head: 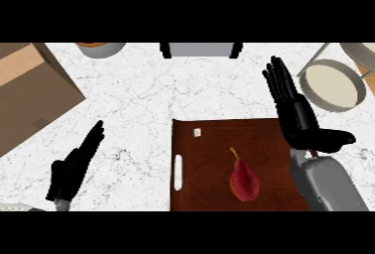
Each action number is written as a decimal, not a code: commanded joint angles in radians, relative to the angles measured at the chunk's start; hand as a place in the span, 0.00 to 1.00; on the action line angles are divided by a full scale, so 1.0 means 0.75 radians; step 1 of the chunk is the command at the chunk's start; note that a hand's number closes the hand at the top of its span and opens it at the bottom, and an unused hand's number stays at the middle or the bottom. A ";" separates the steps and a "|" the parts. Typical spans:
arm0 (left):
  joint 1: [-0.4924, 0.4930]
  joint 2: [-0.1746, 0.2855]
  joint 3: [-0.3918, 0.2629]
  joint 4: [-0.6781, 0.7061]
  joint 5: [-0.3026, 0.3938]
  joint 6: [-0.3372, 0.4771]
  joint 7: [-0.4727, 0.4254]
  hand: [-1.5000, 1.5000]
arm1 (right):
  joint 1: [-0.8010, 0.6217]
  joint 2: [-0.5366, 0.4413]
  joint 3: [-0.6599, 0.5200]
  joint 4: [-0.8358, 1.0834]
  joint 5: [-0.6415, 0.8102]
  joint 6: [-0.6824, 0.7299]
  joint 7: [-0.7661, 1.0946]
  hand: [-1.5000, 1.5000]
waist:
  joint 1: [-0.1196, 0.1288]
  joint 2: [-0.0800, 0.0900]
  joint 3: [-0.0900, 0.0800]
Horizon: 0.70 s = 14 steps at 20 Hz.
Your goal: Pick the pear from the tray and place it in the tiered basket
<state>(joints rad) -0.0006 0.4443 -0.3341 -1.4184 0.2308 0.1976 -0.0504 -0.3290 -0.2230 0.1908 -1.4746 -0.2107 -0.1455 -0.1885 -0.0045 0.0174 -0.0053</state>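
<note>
Currently: pear (244,182) lies on its side on the tray (212,149), about midway between the left and right edges, toward the near edge. Stem points away from the robot, wide end nearest. Nothing touches it.

Right robot hand (300,119) is over the tray's right edge, fingers straight and together, thumb out to the side. It holds nothing and sits near the pear, to its right and further off. Left robot hand (70,171) rests straight-fingered and empty over the surface (139,99), left of the tray and well apart from the pear. Tiered basket (333,85) stands at the far right, beyond the right robot hand.

Handling estimate: pear is likely light and stiff enough to take a pinch. Skin looks smooth and the body tapers, so it may roll or slip toward the thin end. Flesh probably bruises. Avoid the stem, which would likely snap or pivot. Best hold, in my judgement: thumb and fingers from above, closing across the widest part of the body.
</note>
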 commanded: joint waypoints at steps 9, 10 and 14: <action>-0.208 -0.157 0.073 -0.108 -0.073 0.220 -0.022 0.50 | 0.090 -0.127 -0.292 0.250 -0.636 0.545 0.161 0.00 | 0.008 -0.013 0.011; -0.198 -0.176 0.052 -0.117 -0.072 0.218 -0.036 0.50 | 0.112 -0.002 -0.241 0.243 -0.784 0.672 0.156 0.00 | 0.022 -0.005 0.018; -0.223 -0.179 0.034 -0.141 -0.112 0.257 0.035 0.50 | 0.166 -0.136 -0.261 0.258 -1.005 1.120 0.206 0.00 | 0.006 -0.020 0.014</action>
<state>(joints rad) -0.1546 0.3228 -0.2960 -1.4967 0.1663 0.3644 -0.0563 -0.2461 -0.2660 0.0160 -1.3185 -0.8066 0.4362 -0.0757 -0.0013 0.0075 0.0074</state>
